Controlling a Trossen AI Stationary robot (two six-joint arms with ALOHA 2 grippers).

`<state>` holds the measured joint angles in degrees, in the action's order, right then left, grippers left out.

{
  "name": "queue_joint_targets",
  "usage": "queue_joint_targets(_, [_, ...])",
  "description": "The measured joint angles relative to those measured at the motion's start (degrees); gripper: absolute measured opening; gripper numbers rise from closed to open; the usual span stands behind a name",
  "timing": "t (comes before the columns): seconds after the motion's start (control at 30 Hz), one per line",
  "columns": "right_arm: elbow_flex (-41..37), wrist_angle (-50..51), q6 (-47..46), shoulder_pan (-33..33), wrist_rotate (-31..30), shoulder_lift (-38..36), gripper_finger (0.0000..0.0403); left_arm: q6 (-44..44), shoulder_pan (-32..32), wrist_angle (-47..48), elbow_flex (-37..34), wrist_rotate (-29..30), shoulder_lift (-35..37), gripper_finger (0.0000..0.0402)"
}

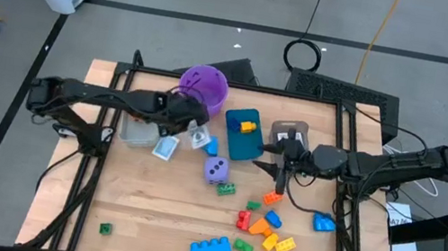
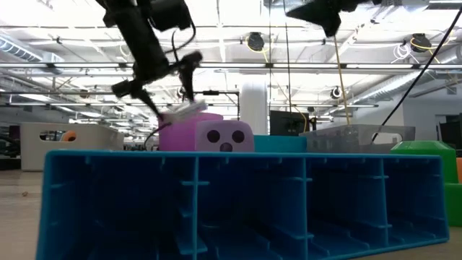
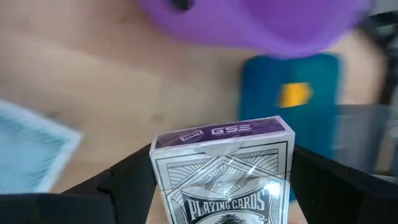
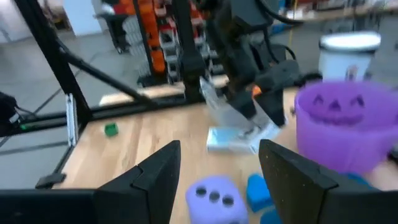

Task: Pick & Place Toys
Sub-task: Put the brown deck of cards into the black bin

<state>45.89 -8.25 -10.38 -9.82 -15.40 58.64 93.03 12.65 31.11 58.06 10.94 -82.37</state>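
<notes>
The pale wooden table (image 1: 145,213) is carrying everything, and the round purple plastic bucket (image 1: 205,86) is standing at its far side with the flat teal plastic bin (image 1: 240,137) just beside it. The left gripper (image 1: 191,121) is hanging close in front of the bucket, its fingers clamped across the narrow sides of a purple-topped boxed deck of playing cards (image 3: 225,171). That cardboard box is looking light and stiff, though its glossy wrap is likely making it slippery, so gripping the narrow sides near the middle seems soundest. The right gripper (image 1: 279,179) is waiting with parted, empty fingers near the teal bin. A purple dotted die (image 1: 215,171) and scattered bright plastic bricks (image 1: 266,228) are lying nearer the front.
</notes>
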Motion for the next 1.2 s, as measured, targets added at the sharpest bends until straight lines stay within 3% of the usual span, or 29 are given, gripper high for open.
queue_joint_targets(0.33, [0.0,-9.7,1.3,0.1,-13.5,7.7,0.021,-6.0,0.4,-26.4,0.1,1.2,1.0,0.0318])
queue_joint_targets(0.53, [0.0,-17.8,-0.9,0.1,-22.5,12.8,0.021,-9.3,0.4,-34.4,0.1,1.2,1.0,0.0323])
queue_joint_targets(0.7, [0.0,-25.8,-1.3,0.8,-23.2,16.5,0.021,-11.3,0.4,-34.7,0.1,0.7,0.9,0.0318])
queue_joint_targets(0.97, [0.0,-29.2,-10.0,2.2,-23.2,21.9,0.021,-14.0,0.4,-35.8,0.1,-2.4,0.9,0.0326])
queue_joint_targets(1.2, [0.9,-35.1,-11.3,3.8,-20.3,25.9,0.021,-15.6,0.4,-35.7,0.1,-3.7,0.9,0.0317])
